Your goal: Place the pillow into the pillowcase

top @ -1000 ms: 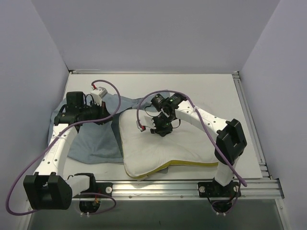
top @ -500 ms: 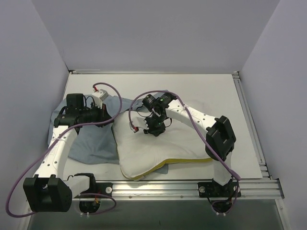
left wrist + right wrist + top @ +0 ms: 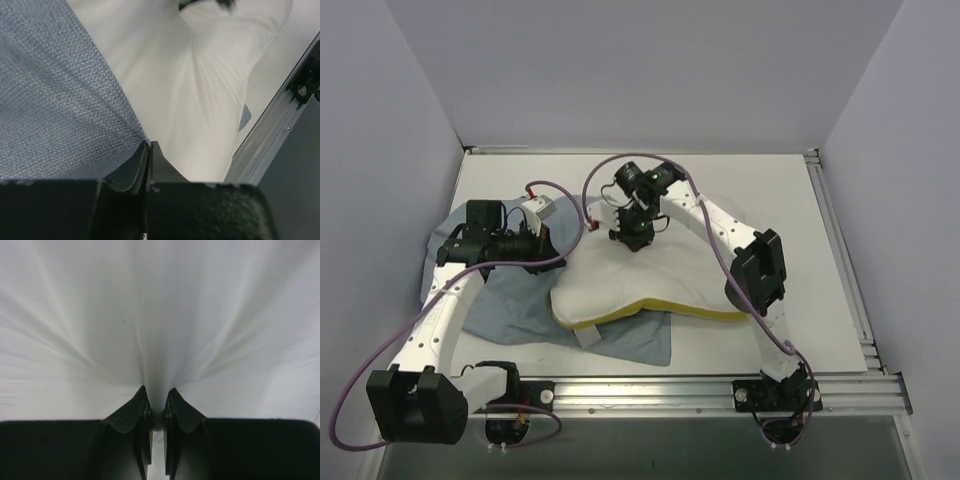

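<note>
The white pillow [image 3: 650, 275] with a yellow band along its near edge lies mid-table, its left part over the pale grey-blue pillowcase [image 3: 520, 300]. My right gripper [image 3: 628, 236] is shut on a pinch of the pillow's white fabric near the middle of its top face; the fabric fills the right wrist view [image 3: 160, 315] and bunches between the fingertips [image 3: 157, 402]. My left gripper [image 3: 552, 262] is shut on the pillowcase's edge beside the pillow's left side. In the left wrist view the grey-blue cloth [image 3: 55, 100] runs into the closed gripper [image 3: 150, 145], with the pillow [image 3: 200, 90] beyond.
The aluminium rail [image 3: 720, 385] runs along the table's near edge and shows in the left wrist view [image 3: 280, 130]. Purple cables loop over both arms. White walls enclose the table at the back and sides.
My right gripper has dragged the pillow left and toward the back, over the pillowcase. My left gripper has shifted right, holding the pillowcase edge. More pillowcase shows under the pillow's near edge.
</note>
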Robot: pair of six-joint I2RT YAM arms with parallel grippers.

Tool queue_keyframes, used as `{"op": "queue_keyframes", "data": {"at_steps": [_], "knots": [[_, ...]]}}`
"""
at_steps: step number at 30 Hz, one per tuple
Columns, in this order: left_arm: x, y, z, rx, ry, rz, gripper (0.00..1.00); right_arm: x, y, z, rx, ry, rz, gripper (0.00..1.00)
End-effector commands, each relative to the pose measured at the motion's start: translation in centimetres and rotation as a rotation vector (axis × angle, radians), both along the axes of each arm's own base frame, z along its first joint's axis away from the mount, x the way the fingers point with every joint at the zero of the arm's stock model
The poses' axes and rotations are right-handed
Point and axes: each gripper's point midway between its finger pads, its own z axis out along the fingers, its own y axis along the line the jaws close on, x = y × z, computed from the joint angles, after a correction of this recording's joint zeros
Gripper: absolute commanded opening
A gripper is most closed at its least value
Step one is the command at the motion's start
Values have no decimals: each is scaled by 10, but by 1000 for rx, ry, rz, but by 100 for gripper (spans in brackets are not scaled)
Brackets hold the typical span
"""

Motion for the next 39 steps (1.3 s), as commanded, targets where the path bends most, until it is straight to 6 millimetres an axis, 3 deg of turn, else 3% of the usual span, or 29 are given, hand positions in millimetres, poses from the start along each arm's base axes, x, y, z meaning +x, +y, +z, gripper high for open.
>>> {"op": "queue_keyframes", "data": {"at_steps": [1, 2, 4, 11, 13, 17, 22, 25, 29, 30, 31, 32, 33, 35, 36, 38, 39], "knots": [[-21, -6, 1, -9, 10, -81, 0, 44, -3, 36, 94, -37, -190, 0], [-25, -4, -2, 1, 36, -84, 0, 52, -1, 47, 128, -47, -226, 0], [-27, -1, -7, 25, 53, -98, 0, 58, -3, 47, 146, -22, -305, 0], [-38, -8, 0, -26, 106, -184, 2, 63, -9, -1, 68, -4, -574, 0], [-40, -13, 6, -59, 100, -218, 7, 67, -4, -14, 50, -17, -646, 0], [-46, -21, 10, -100, 97, -252, 13, 68, 11, -20, 56, -46, -754, 0], [-33, -19, 8, -93, 80, -206, 14, 64, 37, -3, 128, -38, -828, 0], [-12, -15, 9, -76, 18, -141, 15, 70, 39, 18, 185, -47, -875, 0], [-1, -14, 12, -72, -31, -110, 17, 68, 43, 37, 257, 21, -881, 0], [2, -13, 12, -65, -40, -100, 17, 67, 43, 40, 267, 40, -874, 5], [7, -9, 9, -44, -44, -81, 17, 64, 44, 39, 270, 65, -852, 16], [9, -8, 7, -34, -42, -71, 18, 61, 42, 39, 285, 117, -841, 48], [12, -5, 6, -26, -38, -58, 22, 55, 38, 34, 277, 163, -836, 63], [17, 2, 3, -8, -34, -32, 28, 40, 32, 43, 302, 234, -789, 83], [19, 7, 4, -9, -38, -13, 34, 24, 25, 47, 305, 263, -756, 86], [21, 11, 5, -10, -34, 6, 42, 9, 20, 54, 317, 219, -671, 89], [23, 11, 9, -12, -44, 8, 46, -6, 21, 72, 351, 181, -623, 89]]}}
